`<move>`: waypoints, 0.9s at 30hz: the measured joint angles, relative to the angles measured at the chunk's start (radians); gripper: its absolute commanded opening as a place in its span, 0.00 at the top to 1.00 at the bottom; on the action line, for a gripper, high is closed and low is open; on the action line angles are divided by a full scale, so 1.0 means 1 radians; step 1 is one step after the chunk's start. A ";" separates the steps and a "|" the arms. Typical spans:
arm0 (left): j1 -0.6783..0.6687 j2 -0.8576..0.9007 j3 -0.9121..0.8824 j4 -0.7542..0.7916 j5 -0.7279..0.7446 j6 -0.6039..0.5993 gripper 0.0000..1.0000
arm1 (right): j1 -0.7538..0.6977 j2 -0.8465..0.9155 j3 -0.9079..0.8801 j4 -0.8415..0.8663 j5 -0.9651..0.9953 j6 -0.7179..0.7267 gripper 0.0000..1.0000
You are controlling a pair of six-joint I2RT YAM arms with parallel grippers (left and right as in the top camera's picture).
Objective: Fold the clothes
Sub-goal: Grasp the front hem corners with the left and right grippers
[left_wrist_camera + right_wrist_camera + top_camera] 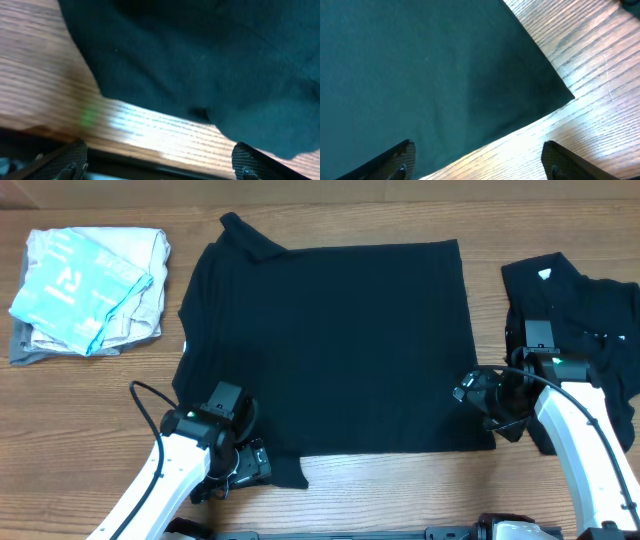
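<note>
A black T-shirt (330,345) from the clothes lies spread flat in the middle of the table. A second black garment (580,310) with a small white label sits crumpled at the right. My left gripper (250,463) hovers open at the shirt's near left corner. In the left wrist view the dark fabric (200,60) lies ahead of the left gripper (160,162), with bare wood between the fingers. My right gripper (476,392) is open at the shirt's near right edge. In the right wrist view the right gripper (479,157) straddles the shirt (420,75) hem and holds nothing.
A pile of light folded clothes (90,290), pale blue on top, lies at the far left. The table's near edge (150,162) runs just under the left gripper. Bare wood (600,75) shows to the right of the shirt's corner.
</note>
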 measured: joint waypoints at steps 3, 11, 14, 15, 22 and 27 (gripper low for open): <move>0.010 0.000 -0.037 0.052 0.010 0.000 0.11 | 0.000 0.000 0.000 0.001 0.000 0.000 0.16; 0.011 -0.001 -0.127 0.141 0.008 -0.021 0.23 | 0.000 0.000 -0.003 0.025 0.000 0.000 0.16; 0.011 -0.002 -0.158 0.138 0.001 -0.046 0.19 | 0.000 0.000 -0.003 0.030 0.000 -0.001 0.16; 0.011 -0.002 -0.162 0.137 0.001 -0.052 0.17 | 0.000 0.000 -0.003 0.031 0.000 -0.001 0.16; 0.053 -0.002 -0.162 0.141 -0.006 -0.087 0.11 | 0.000 0.000 -0.003 0.050 0.000 0.000 0.16; 0.105 -0.002 -0.162 0.178 -0.005 -0.097 0.24 | 0.000 0.000 -0.003 0.054 0.000 -0.001 0.16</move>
